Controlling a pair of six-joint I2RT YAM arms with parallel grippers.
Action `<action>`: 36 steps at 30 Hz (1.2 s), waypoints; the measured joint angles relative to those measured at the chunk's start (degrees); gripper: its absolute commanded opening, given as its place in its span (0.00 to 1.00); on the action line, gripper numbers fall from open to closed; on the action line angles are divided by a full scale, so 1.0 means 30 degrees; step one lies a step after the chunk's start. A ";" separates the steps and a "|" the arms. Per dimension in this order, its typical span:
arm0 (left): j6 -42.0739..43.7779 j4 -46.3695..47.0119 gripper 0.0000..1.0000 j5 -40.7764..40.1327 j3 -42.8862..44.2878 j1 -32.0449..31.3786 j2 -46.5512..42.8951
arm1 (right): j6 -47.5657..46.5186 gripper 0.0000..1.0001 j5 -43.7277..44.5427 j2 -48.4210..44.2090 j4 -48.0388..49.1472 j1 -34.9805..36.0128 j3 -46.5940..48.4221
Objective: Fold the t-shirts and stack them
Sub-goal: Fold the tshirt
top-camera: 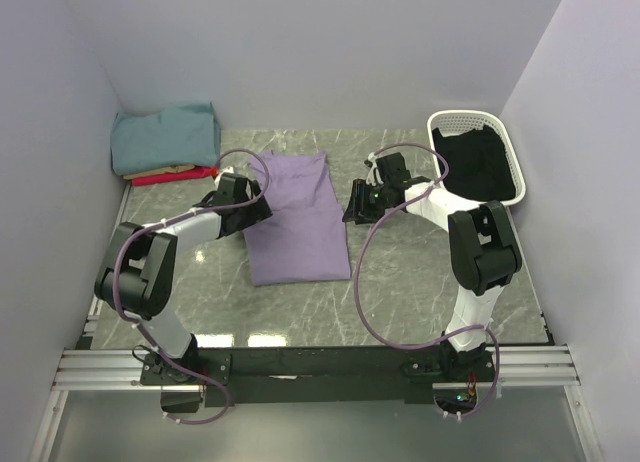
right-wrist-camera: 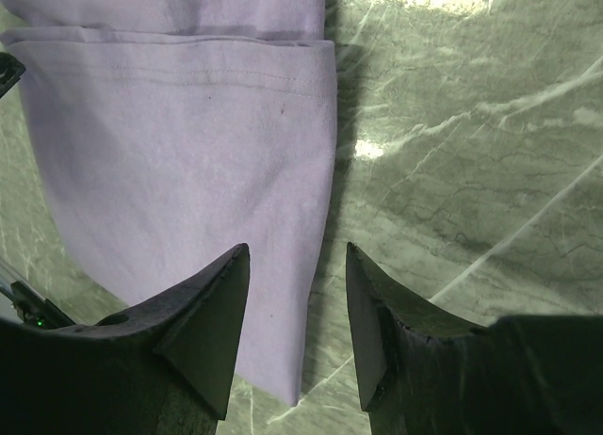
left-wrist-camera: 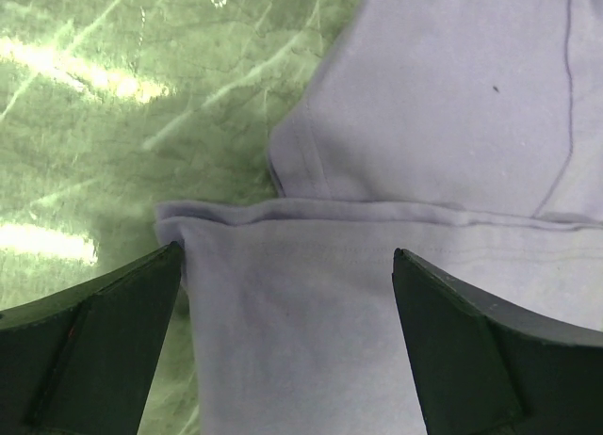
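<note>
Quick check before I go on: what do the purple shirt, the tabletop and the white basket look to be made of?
Purple shirt: soft matte knit cloth, likely cotton, judging by its stitched hems and limp folds.
Tabletop: a polished, marble-look slab, grey-green with white veins and glare. It could be laminate.
Basket: probably white plastic, judging by its perforated lattice wall.

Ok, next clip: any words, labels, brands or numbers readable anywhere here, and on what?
None can be read in any view.
The lavender t-shirt, the folded t-shirt stack and the white basket show no print, tag or logo.
</note>
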 measured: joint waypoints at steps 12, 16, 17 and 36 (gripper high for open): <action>0.0000 -0.0073 0.99 -0.0860 0.0933 -0.0444 0.1231 | -0.0007 0.53 0.0000 0.0007 0.0000 0.0000 0.0000; -0.0022 0.0124 0.94 -0.0627 0.0896 -0.0488 0.1231 | -0.0007 0.53 0.0000 0.0022 0.0000 0.0000 0.0000; -0.0029 0.0168 0.93 -0.0568 0.0874 -0.0488 0.1231 | -0.0015 0.53 0.0000 0.0044 0.0000 0.0000 0.0000; -0.1013 0.3147 0.71 0.2069 -0.1639 -0.0525 -0.1413 | -0.0146 0.53 0.0007 0.0889 -0.0044 0.0000 -0.0022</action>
